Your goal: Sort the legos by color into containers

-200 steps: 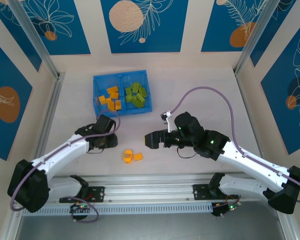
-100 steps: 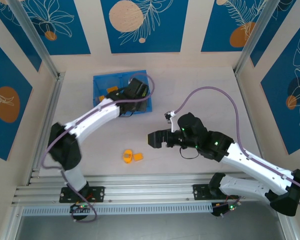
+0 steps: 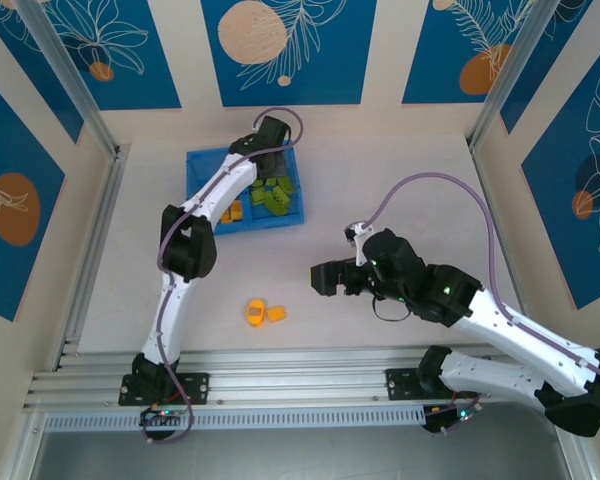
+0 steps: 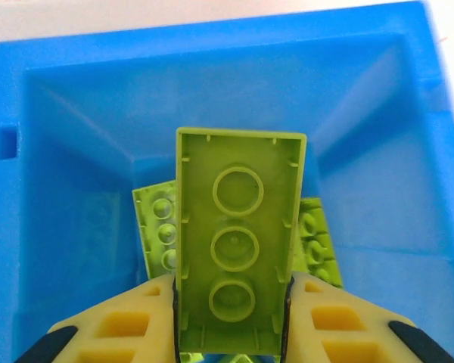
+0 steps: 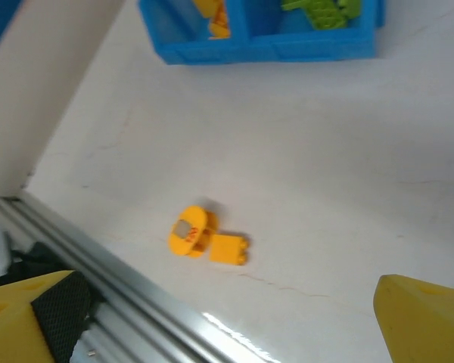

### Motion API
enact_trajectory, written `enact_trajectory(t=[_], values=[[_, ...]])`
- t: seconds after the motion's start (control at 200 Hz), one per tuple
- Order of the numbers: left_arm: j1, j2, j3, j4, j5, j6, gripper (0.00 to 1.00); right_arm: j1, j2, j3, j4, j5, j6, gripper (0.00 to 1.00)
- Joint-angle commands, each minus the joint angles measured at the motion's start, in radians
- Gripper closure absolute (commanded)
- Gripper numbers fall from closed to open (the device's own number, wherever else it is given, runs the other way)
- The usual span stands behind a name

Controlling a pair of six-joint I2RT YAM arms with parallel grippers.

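While the left gripper (image 4: 231,321) is clenched on a lime-green rectangular plastic brick (image 4: 238,242), pinching its two long sides w/ the hollow underside facing the wrist cam, that brick hangs over the right compartment (image 4: 378,128) of the shallow bright-blue plastic tray (image 3: 202,165), upper centre-left of the overhead frame. Other lime-green bricks (image 3: 274,192) lie in that compartment below it. Orange-yellow bricks (image 3: 234,212) sit in the left compartment.

Handling, prob.: light, stiff, hard plastic w/ smooth, slightly slick walls. Not fragile, so a short drop should be ok. Flat parallel sides are the best place to pinch, as the left gripper does.

Two pcs remain on the white table, lower centre of the overhead frame: a rounded orange-yellow piece (image 5: 189,233) and a small square orange-yellow brick (image 5: 228,249), just beside each other. Right gripper (image 3: 326,278), jaws spread wide & empty, sits right of centre, near them. The square one suits a side pinch. The rounded one may roll or slip, so its flatter faces look safer.
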Motion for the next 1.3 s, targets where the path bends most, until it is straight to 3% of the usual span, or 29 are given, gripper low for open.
enact_trajectory(t=[0.0,0.115,0.285,0.51,0.59,0.795,1.04,1.295], values=[[0.006,0.027,0.053,-0.036,-0.042,0.016,0.73,0.014,0.021,0.041,-0.065,0.116,-0.054,0.02],[0.008,0.020,0.060,-0.026,-0.043,0.026,0.67,0.017,0.017,0.041,-0.028,0.074,-0.070,0.01],[-0.009,-0.076,0.043,-0.027,0.037,0.029,0.48,0.017,0.033,0.054,-0.027,0.086,-0.072,0.01],[-0.050,-0.297,-0.056,-0.028,0.103,0.054,0.45,0.020,0.112,0.113,-0.062,0.086,-0.058,0.01],[-0.078,-0.451,-0.211,0.028,0.123,0.060,0.46,0.024,0.129,0.116,-0.048,0.060,-0.056,0.01],[-0.161,-1.008,-0.878,0.282,0.111,0.070,0.46,0.046,0.221,0.128,-0.019,0.007,-0.040,0.01],[-0.171,-1.479,-1.274,0.093,0.134,0.108,0.43,0.093,0.460,0.198,0.025,-0.015,0.045,0.04],[-0.171,-1.737,-1.471,-0.047,0.081,0.181,0.23,0.191,0.848,0.450,-0.085,0.071,0.207,0.09]])
